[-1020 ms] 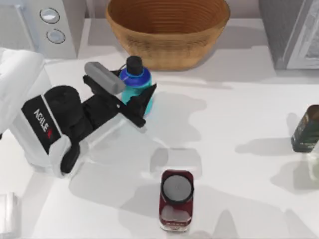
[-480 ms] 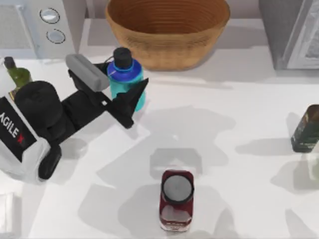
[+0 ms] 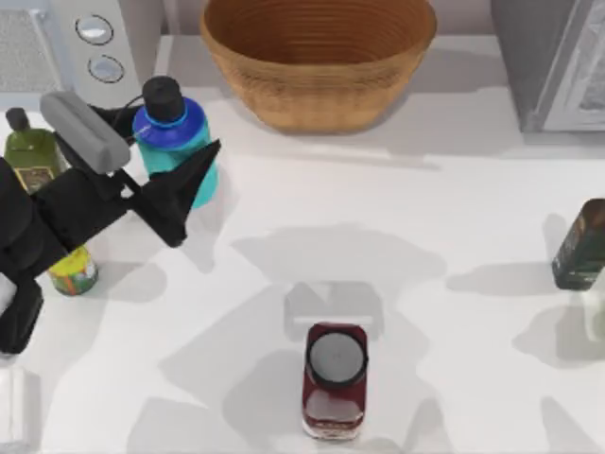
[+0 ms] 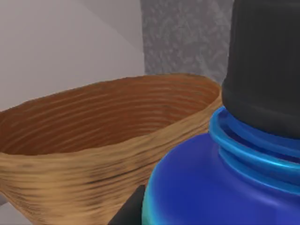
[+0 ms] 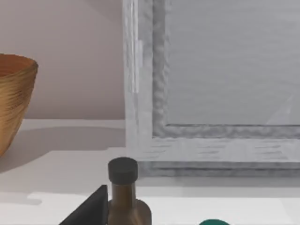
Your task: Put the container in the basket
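Your left claw is clamped on the bottle, carrying it upright and clear of the table so it can pass over the basket rim, which lies beyond the claw to the right. No readable writing anywhere.

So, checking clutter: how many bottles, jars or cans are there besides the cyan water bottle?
5: green bottle and yellow can at the left edge, dark red jar bottom centre, dark bottle and a pale green one at the right edge. The left arm may hide more.
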Controlling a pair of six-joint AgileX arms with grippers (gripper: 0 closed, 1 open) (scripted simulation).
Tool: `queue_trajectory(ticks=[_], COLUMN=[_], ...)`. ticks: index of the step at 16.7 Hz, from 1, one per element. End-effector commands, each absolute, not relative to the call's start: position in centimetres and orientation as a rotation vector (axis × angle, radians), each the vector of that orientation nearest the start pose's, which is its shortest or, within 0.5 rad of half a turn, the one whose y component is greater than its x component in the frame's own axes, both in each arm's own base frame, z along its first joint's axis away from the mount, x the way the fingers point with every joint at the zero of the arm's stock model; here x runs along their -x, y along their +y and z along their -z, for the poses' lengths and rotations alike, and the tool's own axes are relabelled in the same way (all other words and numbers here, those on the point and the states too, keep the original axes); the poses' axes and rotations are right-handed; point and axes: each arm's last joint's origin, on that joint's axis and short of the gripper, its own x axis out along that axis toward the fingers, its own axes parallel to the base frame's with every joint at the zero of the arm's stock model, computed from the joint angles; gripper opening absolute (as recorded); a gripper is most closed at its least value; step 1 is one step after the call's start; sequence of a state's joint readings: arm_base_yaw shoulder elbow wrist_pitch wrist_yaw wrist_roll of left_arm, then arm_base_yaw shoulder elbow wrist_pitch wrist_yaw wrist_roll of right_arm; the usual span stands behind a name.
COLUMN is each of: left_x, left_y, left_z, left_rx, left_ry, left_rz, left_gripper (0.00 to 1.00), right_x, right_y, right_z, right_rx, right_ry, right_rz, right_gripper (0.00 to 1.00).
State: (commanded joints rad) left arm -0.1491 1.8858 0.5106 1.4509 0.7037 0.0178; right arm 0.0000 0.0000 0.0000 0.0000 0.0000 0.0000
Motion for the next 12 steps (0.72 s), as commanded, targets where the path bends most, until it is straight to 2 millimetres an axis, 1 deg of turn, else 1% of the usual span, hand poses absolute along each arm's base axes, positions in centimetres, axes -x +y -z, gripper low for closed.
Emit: queue_trajectory(ticks=[4,6,12], left_x=[-27.7,-27.0,-27.3], left_y=[-3.9,-3.1,-3.3], left_z=[-13.4,-13.4,-13.4], left_rx=[-0.01,0.0,-0.001], left_ry=[-0.029,-0.004,-0.003], left_rz=[0.824,0.808,0.811], left_gripper=[0.0,0.0,0.0], right_x=[-10.6,-10.6,-10.6], right_y=[-0.1,-0.1,-0.1], right_z=[-16.0,-16.0,-16.0], right_rx=[0.0,0.0,0.0], right_ry=[0.0,0.0,0.0], right_rz=[0.0,0.0,0.0], right_gripper=[1.0,1.0,1.0])
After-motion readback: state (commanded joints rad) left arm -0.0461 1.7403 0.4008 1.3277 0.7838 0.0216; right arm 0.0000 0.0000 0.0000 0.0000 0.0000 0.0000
